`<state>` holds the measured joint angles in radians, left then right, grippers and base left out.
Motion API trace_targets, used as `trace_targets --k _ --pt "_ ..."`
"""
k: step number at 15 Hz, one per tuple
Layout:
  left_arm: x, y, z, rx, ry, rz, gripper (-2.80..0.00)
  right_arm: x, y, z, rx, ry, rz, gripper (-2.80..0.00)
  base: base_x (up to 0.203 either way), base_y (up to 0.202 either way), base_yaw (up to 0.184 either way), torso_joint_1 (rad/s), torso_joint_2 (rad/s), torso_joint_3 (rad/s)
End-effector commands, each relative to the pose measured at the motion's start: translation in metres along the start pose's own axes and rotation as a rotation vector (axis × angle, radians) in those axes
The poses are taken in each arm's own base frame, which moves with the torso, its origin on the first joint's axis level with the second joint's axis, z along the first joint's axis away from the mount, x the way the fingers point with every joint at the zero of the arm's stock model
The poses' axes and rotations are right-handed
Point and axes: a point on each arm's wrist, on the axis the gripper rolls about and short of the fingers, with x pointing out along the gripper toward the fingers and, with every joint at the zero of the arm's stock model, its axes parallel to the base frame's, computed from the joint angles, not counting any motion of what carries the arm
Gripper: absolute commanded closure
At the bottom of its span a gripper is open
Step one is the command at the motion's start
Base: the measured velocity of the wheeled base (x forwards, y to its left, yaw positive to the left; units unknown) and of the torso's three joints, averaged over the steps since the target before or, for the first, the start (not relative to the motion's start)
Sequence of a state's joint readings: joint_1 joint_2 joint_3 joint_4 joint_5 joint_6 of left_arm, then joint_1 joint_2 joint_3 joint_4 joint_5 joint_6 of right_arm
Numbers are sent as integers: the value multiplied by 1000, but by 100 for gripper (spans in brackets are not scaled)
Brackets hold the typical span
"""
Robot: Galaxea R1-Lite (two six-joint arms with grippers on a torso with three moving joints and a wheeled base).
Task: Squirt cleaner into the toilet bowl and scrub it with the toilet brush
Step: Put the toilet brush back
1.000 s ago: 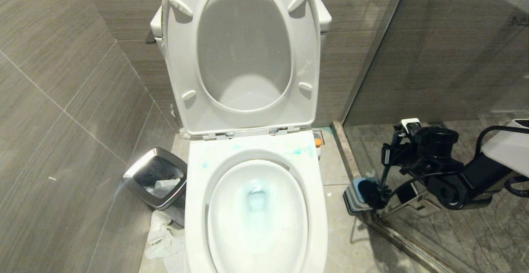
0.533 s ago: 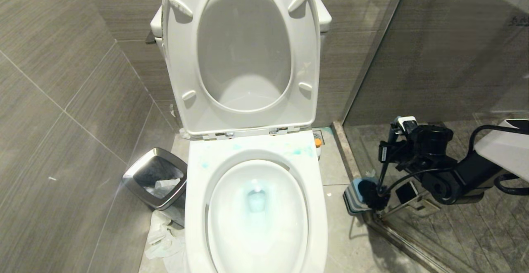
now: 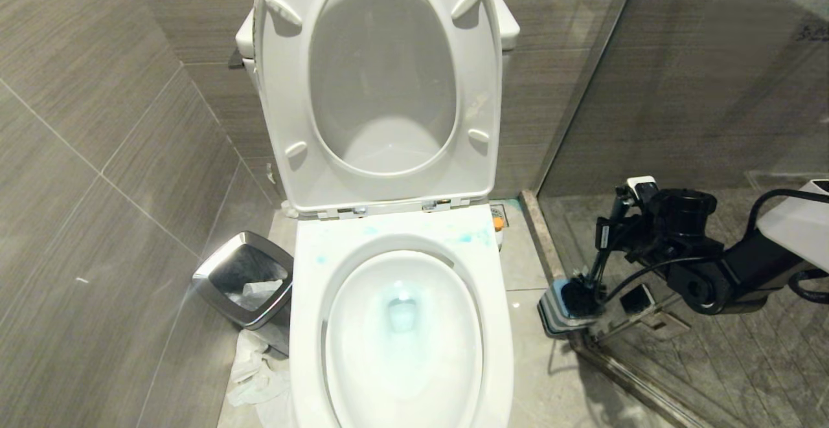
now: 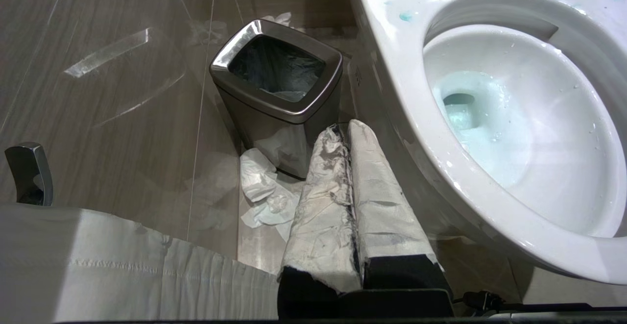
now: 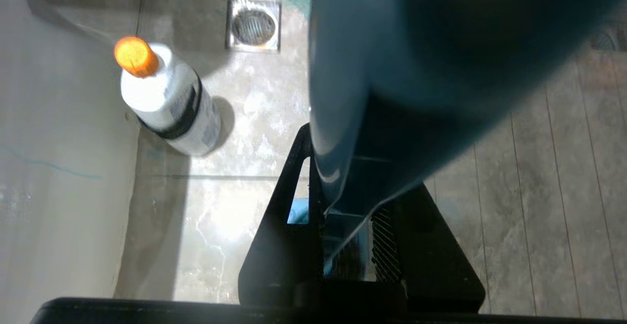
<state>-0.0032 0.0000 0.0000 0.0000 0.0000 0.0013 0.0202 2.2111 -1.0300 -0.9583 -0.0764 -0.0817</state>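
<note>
White glossy ceramic toilet bowl (image 3: pixel 304 324) at centre of head view, hinged seat and lid (image 3: pixel 382 85) raised upright at 12 o'clock. Turquoise-blue cleaner (image 3: pixel 467 237) smeared along the back rim and tinting the water at the bowl's middle. Chrome-rimmed square waste bin (image 3: pixel 245 279) on the floor at 9 o'clock of the bowl, crumpled white tissue (image 3: pixel 254 376) just beside its base. Right gripper (image 3: pixel 620 217) at 3 o'clock of the bowl, clenched on the slim dark teal-blue toilet brush handle (image 3: pixel 599 266); round black bristle head (image 3: pixel 578 298) down at the mouth of the square grey-blue ribbed holder (image 3: pixel 550 308), possibly just inside, contact unclear. White bottle with orange cap (image 5: pixel 166 101) standing by the bowl's side wall in right wrist view, near a square metal floor drain (image 5: pixel 253 25). Left gripper (image 4: pixel 350 133), fingers wrapped in white tape and pressed together on nothing, parked between bin and bowl.
</note>
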Motion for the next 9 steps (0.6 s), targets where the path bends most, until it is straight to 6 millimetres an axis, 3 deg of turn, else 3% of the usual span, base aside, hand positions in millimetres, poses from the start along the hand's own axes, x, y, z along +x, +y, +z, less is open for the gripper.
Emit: trace_targets --k 1,9 --pt "0 0 0 0 0 0 0 0 -1 10 0 -38 8 0 0 0 0 0 0 0" --pt "0 0 0 0 0 0 0 7 1 -2 -14 -12 11 0 0 0 0 0 0 0"
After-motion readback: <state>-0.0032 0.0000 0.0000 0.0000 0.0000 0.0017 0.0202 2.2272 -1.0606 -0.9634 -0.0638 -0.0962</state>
